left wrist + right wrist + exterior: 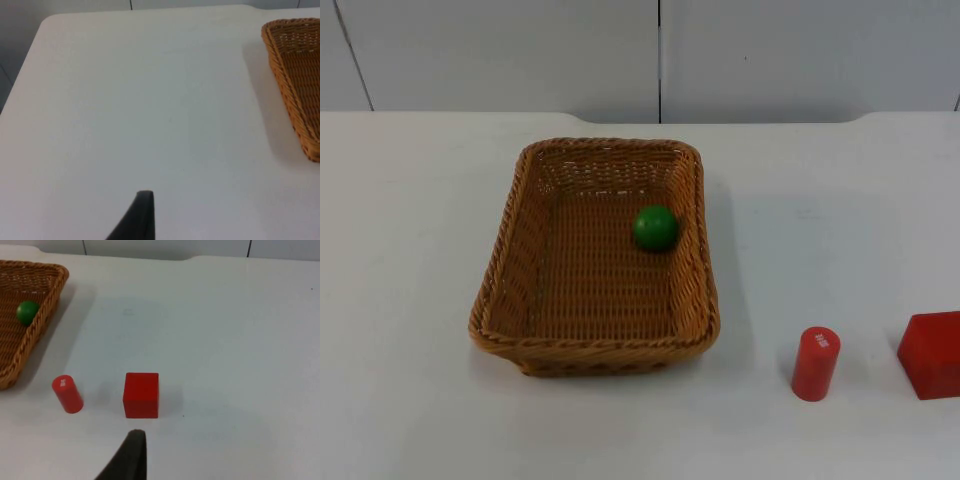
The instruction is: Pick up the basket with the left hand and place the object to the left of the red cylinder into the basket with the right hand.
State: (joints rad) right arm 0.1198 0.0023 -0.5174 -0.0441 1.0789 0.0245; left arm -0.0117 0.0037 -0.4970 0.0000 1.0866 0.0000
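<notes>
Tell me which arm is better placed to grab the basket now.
Left. The left gripper looks across bare table toward the wicker basket's left rim; the right gripper faces the red cube and red cylinder.

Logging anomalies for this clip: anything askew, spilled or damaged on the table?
Nothing stands out. The basket sits flat with the green ball inside; the red cylinder and red cube stand upright beside it, apart.

You have a white worktop [410,250] ending at the grey partition wall. A brown woven wicker basket [595,345] sits flat on it, left of centre. To its right, near the front edge, a small red cylinder [815,363] stands upright. Just beside it, further right, a red cube [932,353] rests on the surface, apart from the cylinder.
</notes>
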